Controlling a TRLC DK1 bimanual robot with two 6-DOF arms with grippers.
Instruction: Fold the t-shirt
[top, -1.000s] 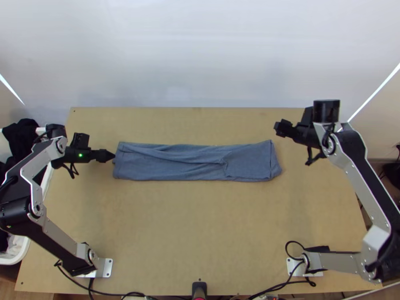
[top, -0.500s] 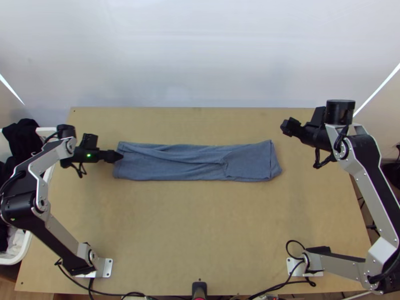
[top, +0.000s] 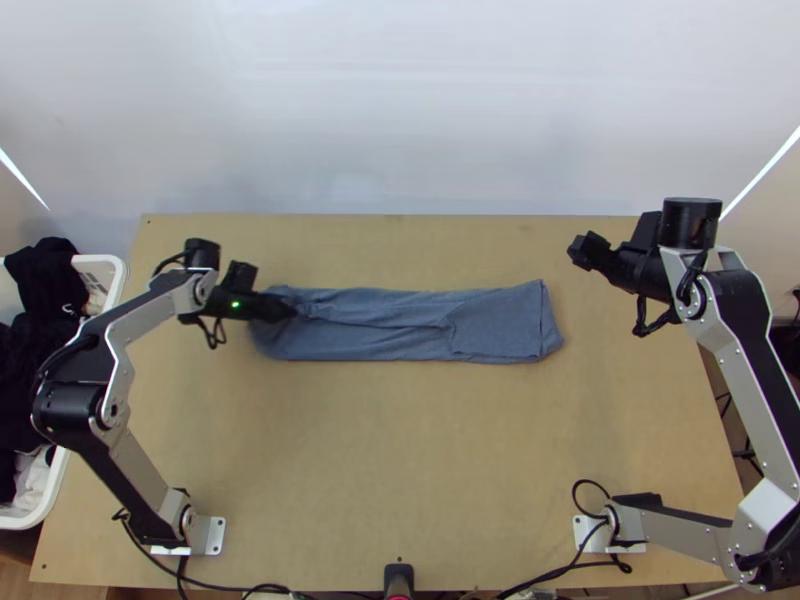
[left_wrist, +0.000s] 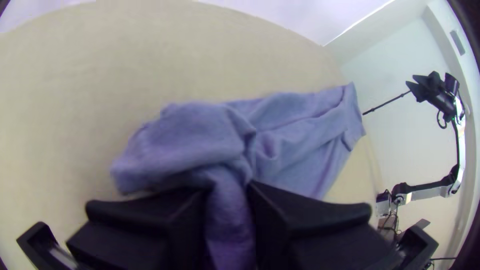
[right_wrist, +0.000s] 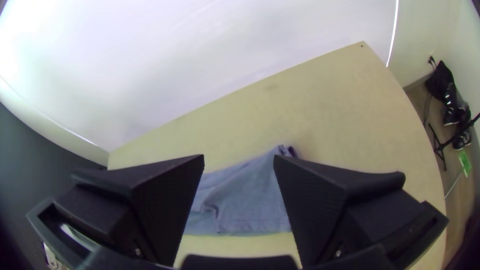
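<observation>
A blue-grey t-shirt (top: 400, 325) lies as a long folded strip across the table. My left gripper (top: 290, 308) is at its left end in the top view, the cloth there lifted and bent over. In the left wrist view, my left gripper (left_wrist: 229, 200) is shut on a bunched part of the t-shirt (left_wrist: 300, 145). Off the strip's right end, my right gripper (top: 580, 250) is held up over the table. The right wrist view has my right gripper (right_wrist: 239, 162) open, with the t-shirt (right_wrist: 250, 200) lying beyond the gap between its fingers.
A white basket (top: 50, 490) with dark and white clothes stands against the table's left side. Bare wood (top: 400, 440) lies between the strip and the near edge. Cables run along that near edge.
My left gripper has moved right onto the strip's left end, which is now pulled up and bunched in its fingers. The right arm has shifted slightly to the right.
</observation>
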